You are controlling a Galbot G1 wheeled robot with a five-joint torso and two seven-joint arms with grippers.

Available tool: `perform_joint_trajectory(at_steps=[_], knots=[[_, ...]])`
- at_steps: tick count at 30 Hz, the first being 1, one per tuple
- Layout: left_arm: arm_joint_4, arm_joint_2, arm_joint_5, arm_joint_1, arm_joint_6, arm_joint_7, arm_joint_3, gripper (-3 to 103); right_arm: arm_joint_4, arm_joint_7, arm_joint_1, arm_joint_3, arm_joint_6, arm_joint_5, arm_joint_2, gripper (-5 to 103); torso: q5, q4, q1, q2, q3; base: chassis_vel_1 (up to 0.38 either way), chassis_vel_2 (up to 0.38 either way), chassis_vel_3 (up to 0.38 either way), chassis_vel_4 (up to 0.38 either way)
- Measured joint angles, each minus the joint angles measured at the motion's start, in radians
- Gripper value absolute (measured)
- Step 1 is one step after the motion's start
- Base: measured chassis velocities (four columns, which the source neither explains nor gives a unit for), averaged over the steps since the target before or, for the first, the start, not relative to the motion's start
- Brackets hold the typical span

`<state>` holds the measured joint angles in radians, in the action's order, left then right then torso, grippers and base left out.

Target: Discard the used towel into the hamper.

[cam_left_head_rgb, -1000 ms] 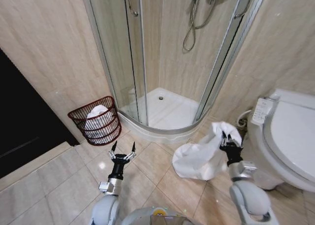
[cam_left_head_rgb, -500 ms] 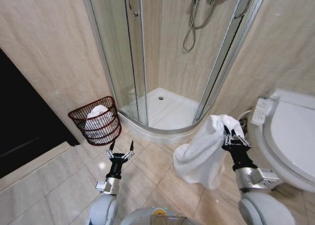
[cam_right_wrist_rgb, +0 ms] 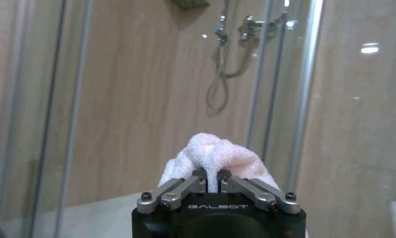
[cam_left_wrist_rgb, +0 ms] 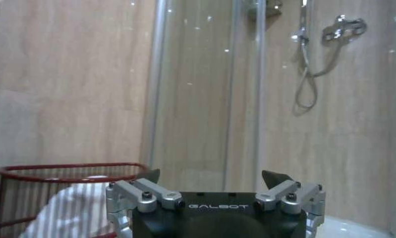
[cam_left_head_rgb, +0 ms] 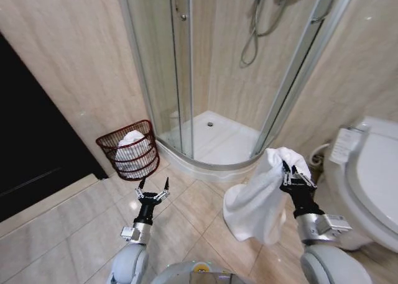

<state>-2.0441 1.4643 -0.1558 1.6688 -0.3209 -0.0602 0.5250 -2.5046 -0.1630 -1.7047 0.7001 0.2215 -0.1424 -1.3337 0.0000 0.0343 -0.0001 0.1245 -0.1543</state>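
1. I have the right gripper (cam_left_head_rgb: 291, 175) raised at the right of the head view, in front of the shower enclosure (cam_left_head_rgb: 249, 79) and beside the toilet (cam_left_head_rgb: 373, 184).
2. Its fingers are closed together on a bunched fold of the white towel (cam_left_head_rgb: 258, 200). In the right wrist view the two fingers (cam_right_wrist_rgb: 184, 187) nearly meet, with towel (cam_right_wrist_rgb: 214, 156) bulging above them.
3. The rest of the towel hangs down from the grip on the left side of the right arm, its lower end resting on the tiled floor (cam_left_head_rgb: 74, 234).
4. My left gripper (cam_left_head_rgb: 153, 187) sits low at centre-left of the head view, pointing towards the wall. Its fingers are spread wide and hold nothing; the left wrist view shows both fingertips (cam_left_wrist_rgb: 277, 177) well apart.
5. The hamper (cam_left_head_rgb: 130, 150) stands on the floor against the wall, just beside the left edge of the shower tray (cam_left_head_rgb: 205, 166). It leans slightly and already contains white cloth (cam_left_head_rgb: 133, 148).
6. The hamper is just beyond the left gripper and well apart from the held towel.
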Motion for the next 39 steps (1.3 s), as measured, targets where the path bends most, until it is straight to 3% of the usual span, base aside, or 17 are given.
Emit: perform_joint_trajectory(at_steps=[13,21,39], knots=[[0.003,0.002,0.007,-0.004,0.006,0.001,0.0,100,0.003,0.011,0.002,-0.014,-0.001,0.017,-0.007,7,0.0,0.0001,0.0,0.0,0.0,0.096,0.097,0.096,0.093],[-0.013,0.007,0.011,0.005,0.041,0.022,0.0,100,0.004,0.019,-0.004,-0.018,-0.007,0.037,-0.015,7,0.0,-0.0001,0.0,0.005,-0.003,0.077,0.088,0.081,0.071],[-0.023,0.009,0.014,0.013,0.055,0.039,0.001,100,0.005,0.025,0.003,-0.024,-0.019,0.045,-0.025,7,0.0,0.0001,0.021,0.08,-0.058,0.069,0.077,0.066,0.073]])
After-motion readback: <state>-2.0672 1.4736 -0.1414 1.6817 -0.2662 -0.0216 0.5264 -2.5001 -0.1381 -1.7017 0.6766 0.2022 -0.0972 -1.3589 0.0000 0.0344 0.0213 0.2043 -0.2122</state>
